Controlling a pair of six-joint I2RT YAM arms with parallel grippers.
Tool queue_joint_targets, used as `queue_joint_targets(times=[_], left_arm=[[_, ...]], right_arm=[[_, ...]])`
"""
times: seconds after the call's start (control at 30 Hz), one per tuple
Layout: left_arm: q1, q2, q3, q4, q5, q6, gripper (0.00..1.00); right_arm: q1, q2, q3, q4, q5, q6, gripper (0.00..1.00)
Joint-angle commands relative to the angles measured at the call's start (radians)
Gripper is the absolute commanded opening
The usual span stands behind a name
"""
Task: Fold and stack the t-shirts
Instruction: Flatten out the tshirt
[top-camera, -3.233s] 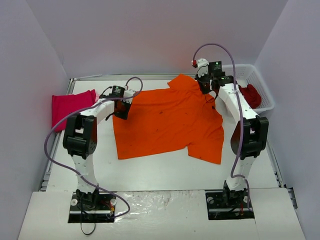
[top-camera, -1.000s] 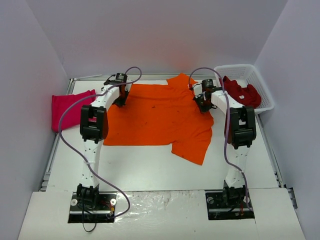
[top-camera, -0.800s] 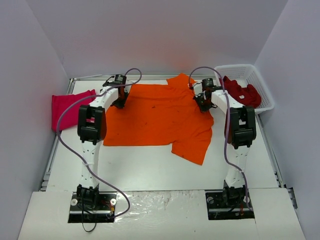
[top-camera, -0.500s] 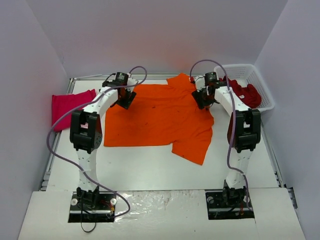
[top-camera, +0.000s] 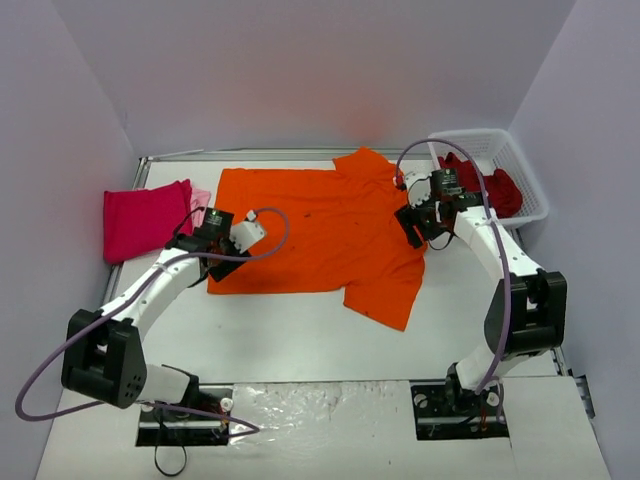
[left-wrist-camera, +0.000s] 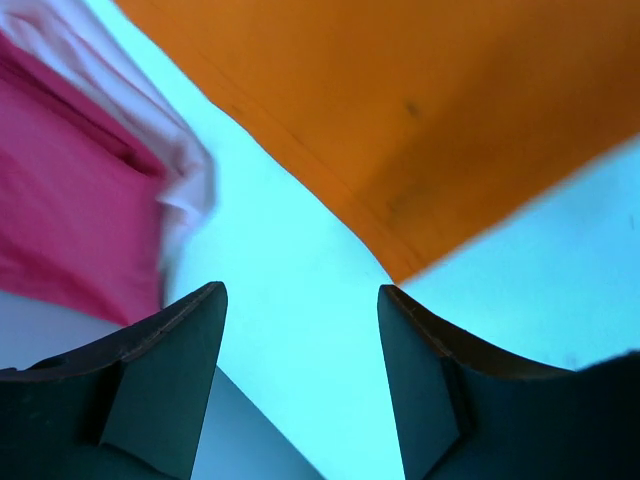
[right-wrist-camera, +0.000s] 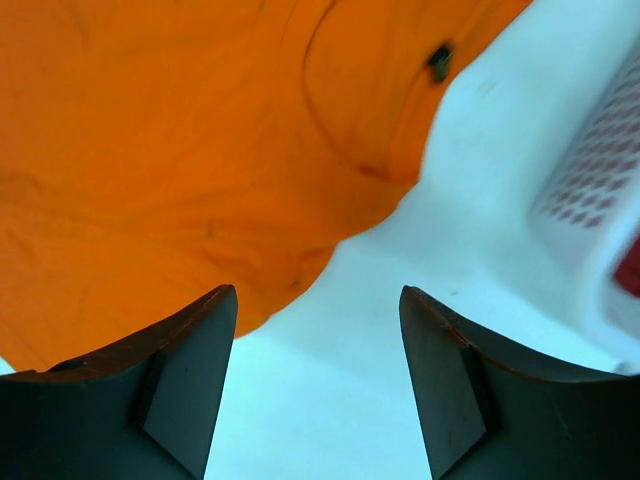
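A bright orange t-shirt (top-camera: 320, 230) lies spread flat across the middle of the table, one sleeve trailing toward the front right. At the left edge a folded magenta-pink t-shirt (top-camera: 145, 215) rests on a pale pink one (top-camera: 201, 198). Dark red t-shirts (top-camera: 495, 188) are heaped in the basket. My left gripper (top-camera: 202, 233) hovers open between the pink pile and the orange shirt's left edge (left-wrist-camera: 400, 200), nothing between its fingers (left-wrist-camera: 300, 300). Open and empty too, my right gripper (top-camera: 414, 224) hangs above bare table beside the orange shirt's right edge, near the collar (right-wrist-camera: 370, 110).
A white lattice basket (top-camera: 520, 160) stands at the back right, its wall (right-wrist-camera: 600, 170) close to my right gripper. Grey walls enclose the table on the left, back and right. The table's metal rim (top-camera: 125, 200) runs along the left side.
Both grippers have opened and let go of the orange t-shirt's far edge, then drawn back toward the front. The shirt now lies flat and still.
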Motion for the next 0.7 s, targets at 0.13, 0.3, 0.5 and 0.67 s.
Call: queue_joint_targets(times=[0.13,0.3,0.5,0.67], left_arm=[[0.002,-0.242,-0.231,-0.005,0.041,0.247,0.6],[-0.01,-0.292,-0.35,0.061,0.018,0.309,0.6],[-0.01,-0.295,-0.41,0.091,0.056,0.332,0.6],[-0.01,-0.264,-0.452,0.147,0.07,0.347,0.6]], right_arm=[[-0.019,-0.048,-0.171,-0.018,-0.045,0.002,0.61],[-0.051,-0.025,-0.196,-0.014,-0.048,0.005,0.61],[-0.086,-0.009,-0.179,-0.017,-0.039,0.016,0.6],[-0.1,0.009,-0.176,-0.017,-0.033,0.025,0.6]])
